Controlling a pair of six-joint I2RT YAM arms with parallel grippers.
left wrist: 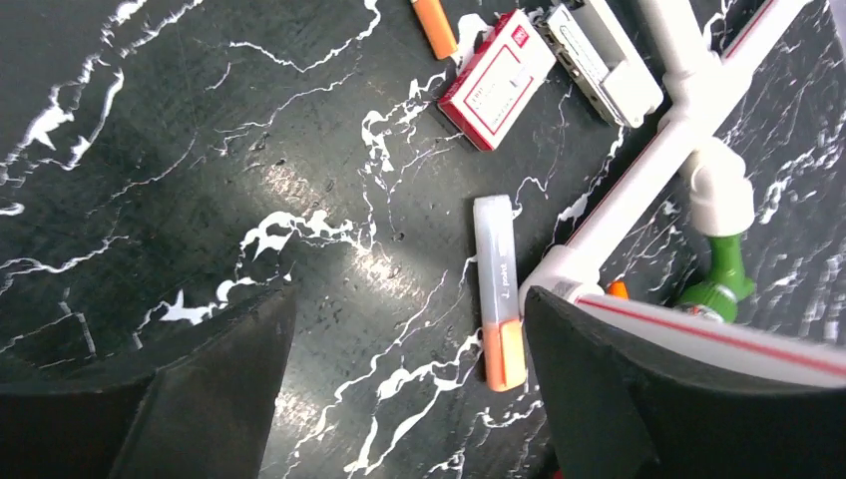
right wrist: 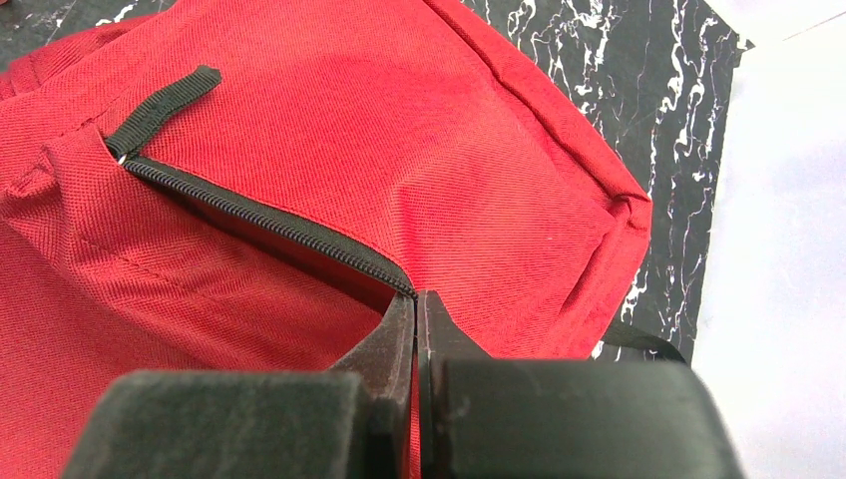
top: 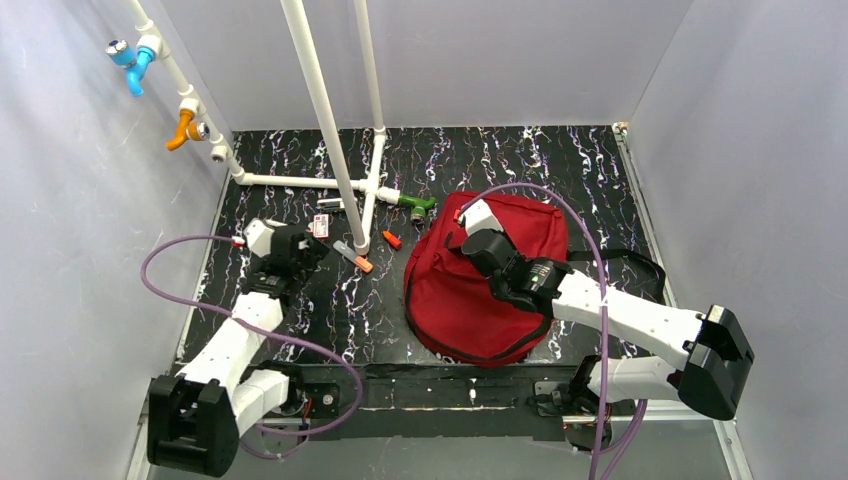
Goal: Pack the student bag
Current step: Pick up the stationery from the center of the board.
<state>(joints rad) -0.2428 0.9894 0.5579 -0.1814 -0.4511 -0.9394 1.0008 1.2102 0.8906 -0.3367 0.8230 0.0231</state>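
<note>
The student bag, a large dark-red backpack, lies on the black marbled table right of centre. My right gripper rests on its upper part. In the right wrist view the right gripper is shut on a fold of the bag, pinching red fabric right at the end of the black zipper. My left gripper hovers over the table's left half. Seen from its wrist, the left gripper is open wide and empty. A grey marker with an orange cap lies close to the right finger.
A red-and-white box, a white device and an orange item lie beyond the marker. A white pipe frame with a green valve stands at the back. A black strap trails right of the bag.
</note>
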